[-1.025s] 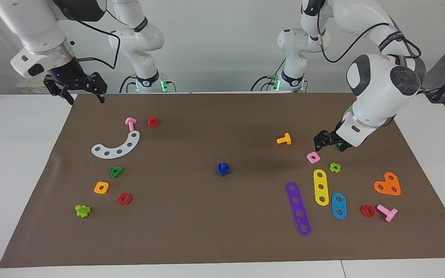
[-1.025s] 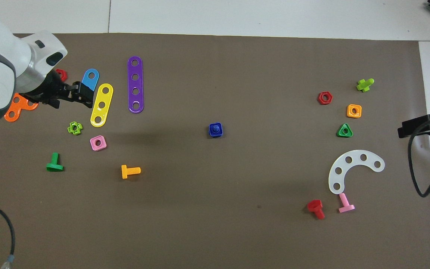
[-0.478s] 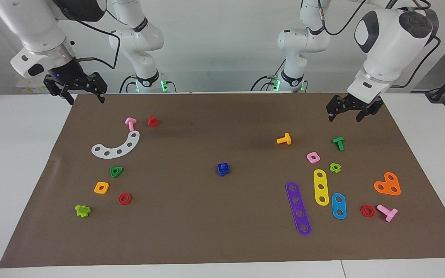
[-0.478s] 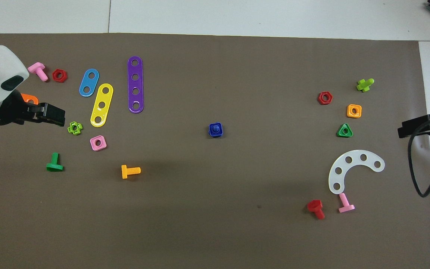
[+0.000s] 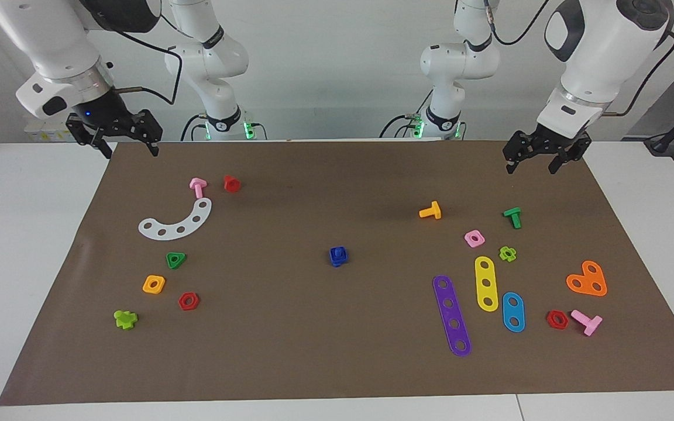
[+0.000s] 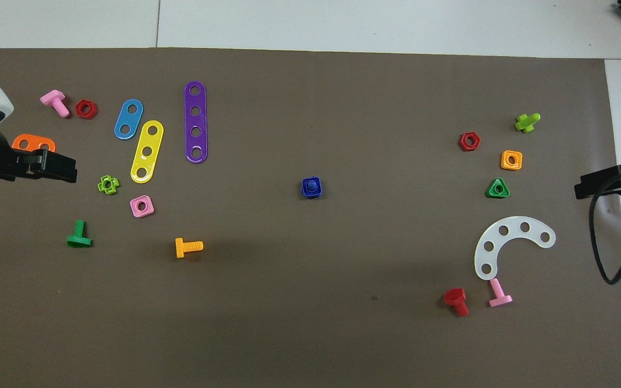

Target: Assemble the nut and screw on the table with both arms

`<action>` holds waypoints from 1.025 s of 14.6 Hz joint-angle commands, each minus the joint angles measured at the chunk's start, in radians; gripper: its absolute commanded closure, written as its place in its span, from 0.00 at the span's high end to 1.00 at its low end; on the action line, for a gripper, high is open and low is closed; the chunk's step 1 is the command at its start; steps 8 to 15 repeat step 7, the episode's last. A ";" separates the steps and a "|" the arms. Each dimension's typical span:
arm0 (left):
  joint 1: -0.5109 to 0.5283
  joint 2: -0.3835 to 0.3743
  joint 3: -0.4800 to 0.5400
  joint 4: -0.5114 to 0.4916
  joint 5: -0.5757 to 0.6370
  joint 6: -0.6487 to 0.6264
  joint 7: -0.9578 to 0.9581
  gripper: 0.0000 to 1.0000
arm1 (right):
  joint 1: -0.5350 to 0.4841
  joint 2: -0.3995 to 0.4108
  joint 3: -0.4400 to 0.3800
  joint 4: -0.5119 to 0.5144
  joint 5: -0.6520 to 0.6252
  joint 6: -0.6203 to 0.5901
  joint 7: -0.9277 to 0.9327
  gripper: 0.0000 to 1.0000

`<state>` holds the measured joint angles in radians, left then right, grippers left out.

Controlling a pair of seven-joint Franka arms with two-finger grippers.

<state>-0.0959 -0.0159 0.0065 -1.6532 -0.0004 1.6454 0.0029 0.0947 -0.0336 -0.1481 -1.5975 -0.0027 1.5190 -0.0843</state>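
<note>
The left gripper (image 5: 539, 159) hangs with its fingers spread and nothing between them, at the upper right of the facing view, over the brown mat's (image 5: 337, 362) edge nearest the robots; in the overhead view it enters from the left margin (image 6: 54, 167), just beside the orange heart-shaped plate (image 6: 33, 144). The right gripper (image 5: 119, 142) also has its fingers apart and empty, at the upper left of the facing view over the mat's corner, where brown meets the white table (image 5: 21, 234).

At mid-frame in both views sits the dark-blue nut (image 5: 338, 256), with the dark-blue screw (image 6: 311, 185) standing in it, stub upward, the two joined as one piece. A wide band of bare mat surrounds them on every side.

Toward the left arm's end lie a green screw (image 5: 512, 216), orange screw (image 5: 430, 210), pink square nut (image 5: 474, 238), light-green cross nut (image 5: 508, 253), and the yellow strip (image 5: 487, 283), blue strip (image 5: 513, 311) and purple strip (image 5: 451, 314). Toward the right arm's end lie the white curved plate (image 5: 176, 222), pink screw (image 5: 198, 187), red screw (image 5: 231, 183), green triangular nut (image 5: 176, 259) and orange square nut (image 5: 154, 284). The mat's lower strip in the facing view is bare.
</note>
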 commanded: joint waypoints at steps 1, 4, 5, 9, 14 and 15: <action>0.005 -0.015 -0.003 0.001 0.027 -0.001 -0.004 1.00 | -0.009 -0.006 0.005 -0.006 0.015 0.000 -0.020 1.00; 0.004 -0.015 -0.008 0.001 0.027 0.008 0.000 1.00 | -0.009 -0.006 0.005 -0.006 0.015 0.000 -0.020 1.00; 0.005 -0.016 -0.008 0.001 0.027 0.007 0.000 1.00 | -0.009 -0.006 0.005 -0.006 0.015 0.000 -0.020 1.00; 0.005 -0.019 -0.005 0.000 0.027 0.002 0.000 1.00 | -0.009 -0.006 0.005 -0.006 0.015 0.000 -0.020 1.00; 0.005 -0.019 -0.005 0.000 0.027 0.002 0.000 1.00 | -0.009 -0.006 0.005 -0.006 0.015 0.000 -0.020 1.00; 0.005 -0.019 -0.005 0.000 0.027 0.002 0.000 1.00 | -0.009 -0.006 0.005 -0.006 0.015 0.000 -0.020 1.00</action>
